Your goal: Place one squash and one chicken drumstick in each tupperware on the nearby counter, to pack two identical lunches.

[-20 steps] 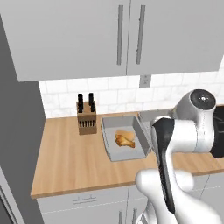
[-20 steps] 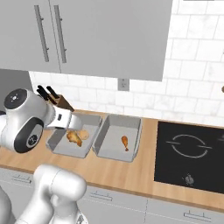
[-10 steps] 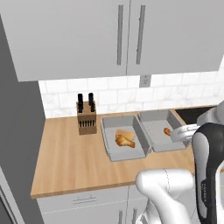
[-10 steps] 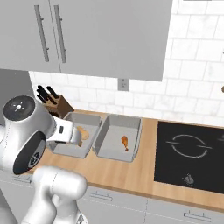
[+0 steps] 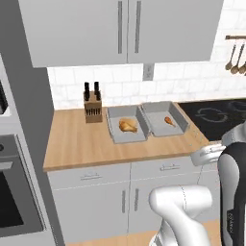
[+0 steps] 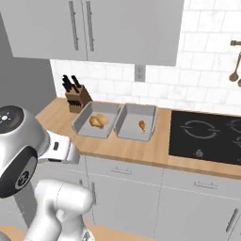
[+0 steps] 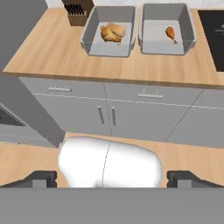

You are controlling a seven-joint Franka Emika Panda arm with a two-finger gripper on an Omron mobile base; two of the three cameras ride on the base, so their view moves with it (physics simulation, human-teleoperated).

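Two grey tupperware trays sit side by side on the wooden counter. The left tupperware (image 5: 111, 126) (image 6: 82, 120) (image 7: 87, 35) holds a golden-brown and tan heap (image 5: 127, 126) (image 6: 97, 121) (image 7: 113, 33). It looks like a chicken drumstick pressed against the tan squash, and I cannot tell them apart. The right tupperware (image 5: 182, 120) (image 6: 123, 123) (image 7: 157, 41) holds one chicken drumstick (image 5: 169, 120) (image 6: 141, 125) (image 7: 170, 33). My gripper (image 7: 112, 178) hangs open and empty, well back from the counter and out over the floor in front of the cabinets.
A knife block (image 5: 92, 108) (image 6: 75, 96) (image 7: 78, 8) stands left of the trays. A black cooktop (image 5: 216, 115) (image 6: 207, 134) lies to their right. Drawer fronts (image 7: 113, 113) run below the counter. A grey tall unit with an oven (image 5: 14, 192) stands at the left.
The whole picture has shifted: the base has backed away from the counter, so the trays look smaller and farther. The arm has swung down and aside. The jaws stay open.
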